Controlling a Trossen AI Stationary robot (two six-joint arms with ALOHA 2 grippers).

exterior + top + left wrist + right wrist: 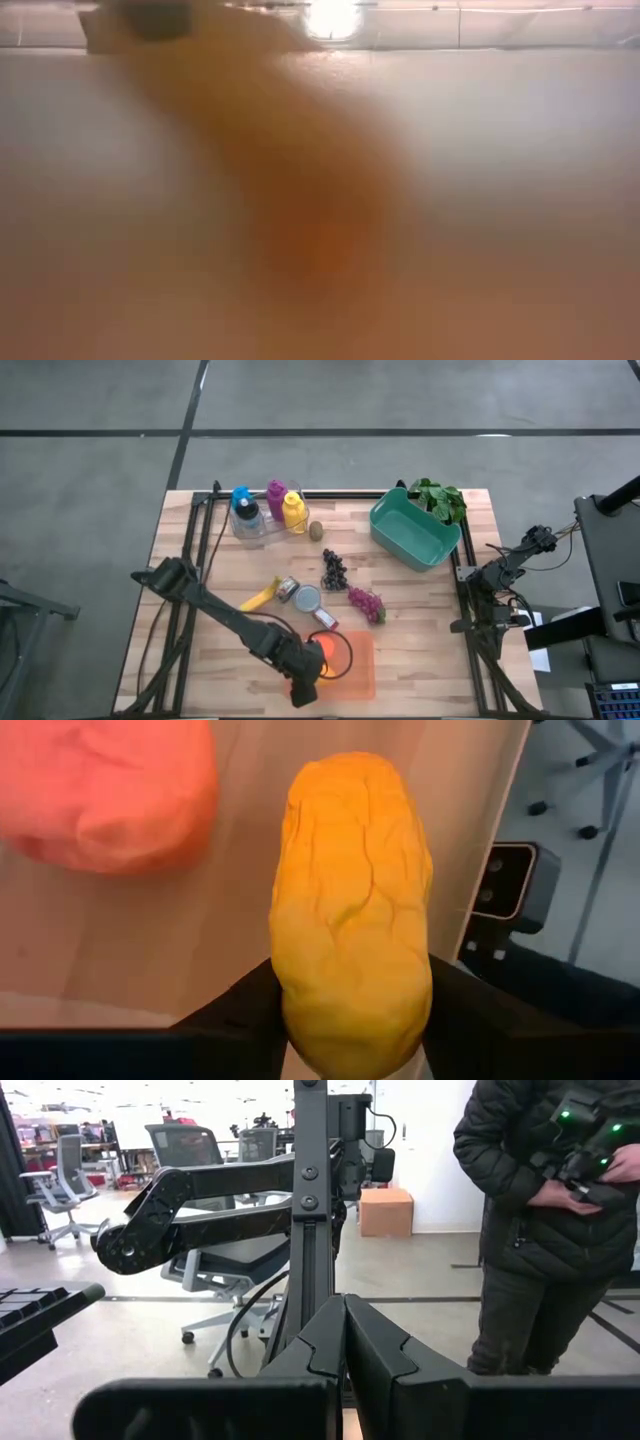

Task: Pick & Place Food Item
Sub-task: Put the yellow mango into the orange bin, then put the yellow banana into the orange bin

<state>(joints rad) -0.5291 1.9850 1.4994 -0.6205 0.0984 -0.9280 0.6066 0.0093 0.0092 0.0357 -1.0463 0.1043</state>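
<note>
A yellow-orange, wrinkled food item (pixel 350 900) sits between the dark fingers of my left gripper (pixel 350 1030). The gripper (pixel 310 675) is at the table's near middle, over an orange see-through tray (pixel 360 672). A pink-red lump (pixel 105 790) lies on the tray floor beside the item. The low view is filled by an orange blur close to the camera. My right gripper (pixel 345 1350) is shut, parked level off the table's right edge. My left gripper pinches the yellow-orange item between its two fingers, one on each side of the end nearest the wrist (pixel 295 1010). The fingers slant steeply down from the table's left. The item sticks out past the fingertips toward the tray floor; whether it touches the floor cannot be told.
Behind the tray lie a banana (pixel 259 598), a can (pixel 288 589), a round lid (pixel 307 599), dark grapes (pixel 333 569) and purple grapes (pixel 366 603). Bottles (pixel 268 508) and a teal bin (pixel 414 530) stand at the far edge. A person stands off the table's near side.
</note>
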